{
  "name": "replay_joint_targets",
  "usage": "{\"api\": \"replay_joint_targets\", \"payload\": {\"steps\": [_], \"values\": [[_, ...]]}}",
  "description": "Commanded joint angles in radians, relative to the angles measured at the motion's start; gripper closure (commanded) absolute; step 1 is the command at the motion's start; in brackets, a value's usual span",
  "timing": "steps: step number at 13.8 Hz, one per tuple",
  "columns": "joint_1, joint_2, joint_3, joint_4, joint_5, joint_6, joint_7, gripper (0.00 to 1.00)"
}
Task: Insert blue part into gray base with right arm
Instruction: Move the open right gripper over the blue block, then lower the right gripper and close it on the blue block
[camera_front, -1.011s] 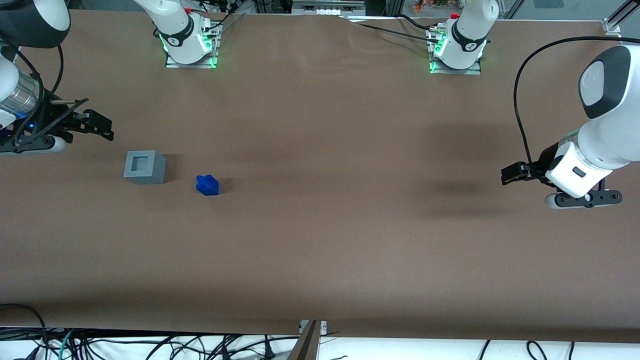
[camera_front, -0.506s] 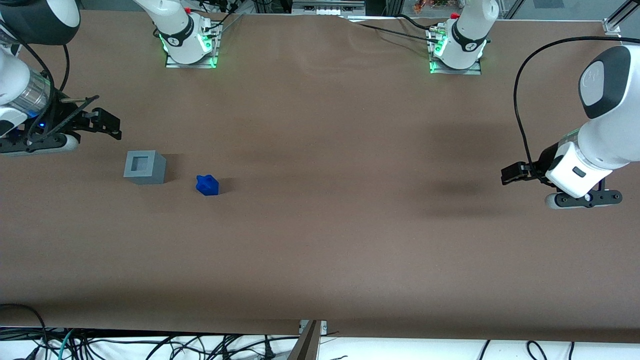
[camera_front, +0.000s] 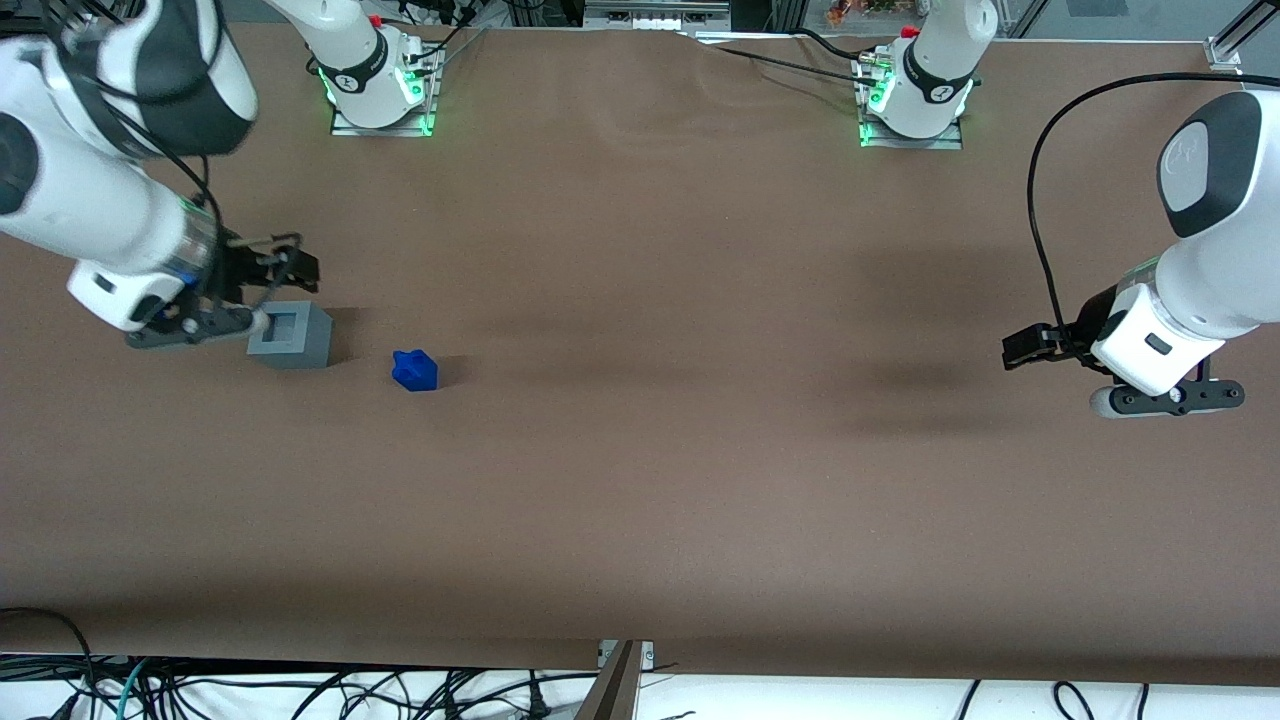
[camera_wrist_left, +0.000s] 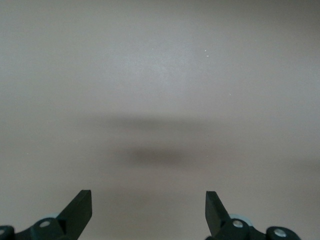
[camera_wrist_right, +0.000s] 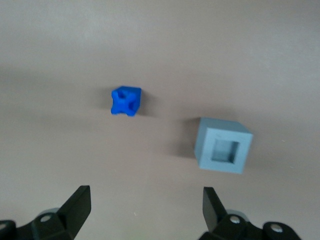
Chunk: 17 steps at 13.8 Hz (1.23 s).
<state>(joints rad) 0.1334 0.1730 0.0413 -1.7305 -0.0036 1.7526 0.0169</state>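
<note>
The gray base (camera_front: 290, 334) (camera_wrist_right: 223, 145), a light gray cube with a square recess on top, stands on the brown table toward the working arm's end. The blue part (camera_front: 415, 369) (camera_wrist_right: 125, 101), a small knobbly piece, lies on the table beside the base, apart from it and a little nearer the front camera. My right arm's gripper (camera_front: 283, 265) (camera_wrist_right: 146, 206) hangs open above the table, well above the base's height and farther from the front camera than the base. Nothing is between its fingers (camera_wrist_right: 79, 202).
The brown table (camera_front: 640, 450) stretches wide around both pieces. Two arm bases with green lights (camera_front: 378, 95) stand along the table's edge farthest from the front camera. Cables (camera_front: 300, 690) hang below the near edge.
The right arm has swung in from the table's end toward the gray base, and the gripper still hovers high above the table. The base and blue part have not moved.
</note>
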Motion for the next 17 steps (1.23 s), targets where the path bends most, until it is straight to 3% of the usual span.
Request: {"api": "replay_joint_targets", "payload": {"steps": [1, 8, 17], "values": [[0.046, 0.061, -0.001, -0.01, 0.004, 0.088, 0.117, 0.01], [0.071, 0.143, -0.001, -0.276, 0.002, 0.558, 0.192, 0.01], [0.097, 0.241, -0.003, -0.311, -0.001, 0.694, 0.184, 0.01]]}}
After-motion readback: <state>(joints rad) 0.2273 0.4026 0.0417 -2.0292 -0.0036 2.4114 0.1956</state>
